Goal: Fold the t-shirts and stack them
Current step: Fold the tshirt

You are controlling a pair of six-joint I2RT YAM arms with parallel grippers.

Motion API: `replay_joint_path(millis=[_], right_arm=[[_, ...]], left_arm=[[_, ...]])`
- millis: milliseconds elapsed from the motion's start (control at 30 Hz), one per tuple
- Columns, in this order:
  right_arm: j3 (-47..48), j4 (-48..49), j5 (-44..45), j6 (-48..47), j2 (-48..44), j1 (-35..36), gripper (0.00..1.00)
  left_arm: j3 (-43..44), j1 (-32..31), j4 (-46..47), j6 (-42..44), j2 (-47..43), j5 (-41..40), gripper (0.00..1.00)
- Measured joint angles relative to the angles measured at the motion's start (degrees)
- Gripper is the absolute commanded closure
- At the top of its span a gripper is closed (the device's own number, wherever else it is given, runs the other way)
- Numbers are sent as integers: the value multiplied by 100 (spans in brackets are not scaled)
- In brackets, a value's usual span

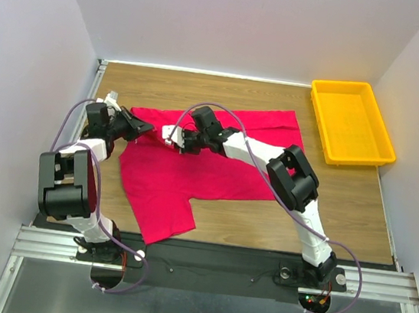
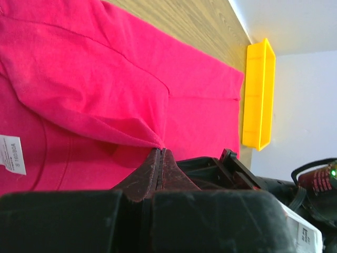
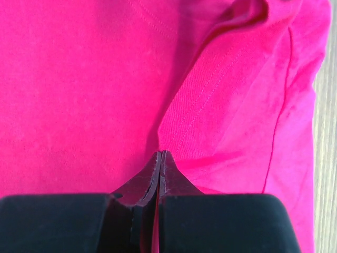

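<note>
Left wrist view, nearest first: the left pincer (image 2: 158, 154) is clamped tight on a peaked fold of the soft crimson t-shirt (image 2: 105, 79). Its white neck label (image 2: 11, 154) runs off the frame edge, print partly readable. The right pincer (image 3: 160, 156) likewise pinches puckered cloth. Rumpled, the t-shirt lies on the wood-grain desk (image 1: 262, 225), just left of the glossy yellow tray (image 1: 351, 121).

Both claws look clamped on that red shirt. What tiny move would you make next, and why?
Probably lift both pinches a little and carry them towards the yellow tray side, starting a fold. The left gripper and right gripper are both shut on raised ridges of the t-shirt in its left part, while most of it lies spread flat on the table.
</note>
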Motion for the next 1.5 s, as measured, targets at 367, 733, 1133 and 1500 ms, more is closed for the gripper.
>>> replay_joint_path(millis=[367,733,1133,1500], right_arm=[[-11,-177,63,-203,-59,-90,99],[-61,-208,61,-271,-289,-243,99],[-205,-341,57,-334,-330,-374,99],[-205,-361,44,-350,-330,-376,99]], left_arm=[[-302,-68,-437,273,-216,-125,100],[-518,-258,-758,431,-291,-337,100],[-522,-487,-879,520,-291,-439,100],[-704,-492,-1025,560,-409,-522,100]])
